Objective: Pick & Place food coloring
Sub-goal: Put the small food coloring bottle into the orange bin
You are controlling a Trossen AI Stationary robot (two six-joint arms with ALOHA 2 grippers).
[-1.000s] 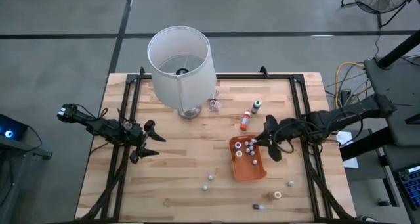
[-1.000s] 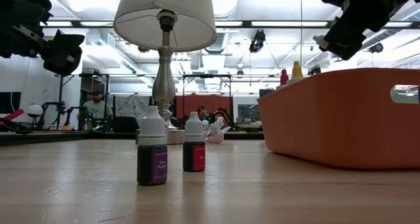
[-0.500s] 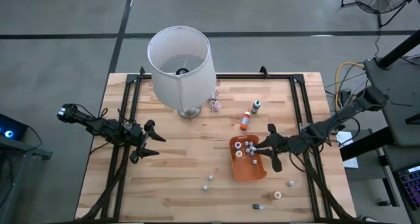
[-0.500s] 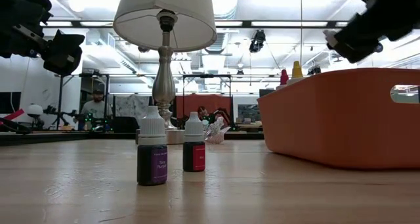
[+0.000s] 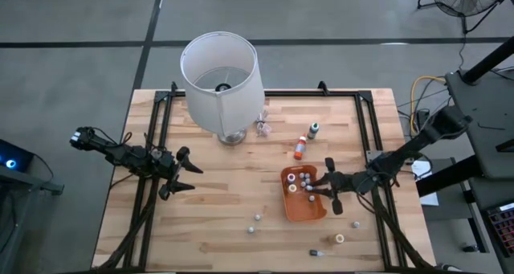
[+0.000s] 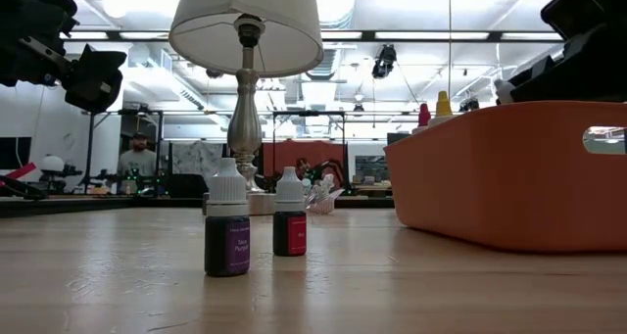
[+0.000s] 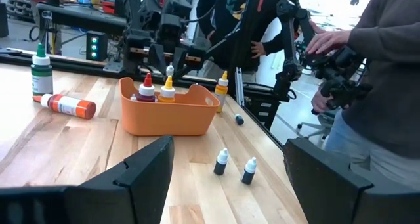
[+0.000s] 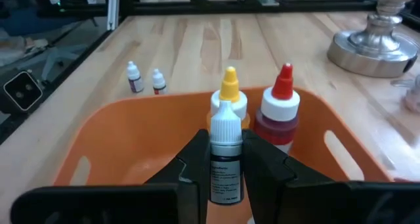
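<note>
The food coloring is several tiny bottles. Some stand in the orange tray, among them a yellow-capped one and a red-capped one. Two stand on the table, and others are scattered near the near edge. My right gripper is over the tray's right part, shut on a white-capped bottle. My left gripper waits open above the table's left side. My right gripper pinches the white-capped bottle between its two fingers at the labelled body, just below the cap. The fingers reach in from the table's right side. The bottle stands upright in the hold, lifted clear above the inside of the tray.
A white-shaded lamp stands on its metal base at the far edge. An orange bottle lies beyond the tray and a green-capped one stands beside it. A person stands beyond the table's right side. Bare wood lies between the arms.
My right gripper, still shut on the bottle, has moved a little toward the near edge and gone down toward the orange tray. The left arm has kept still.
</note>
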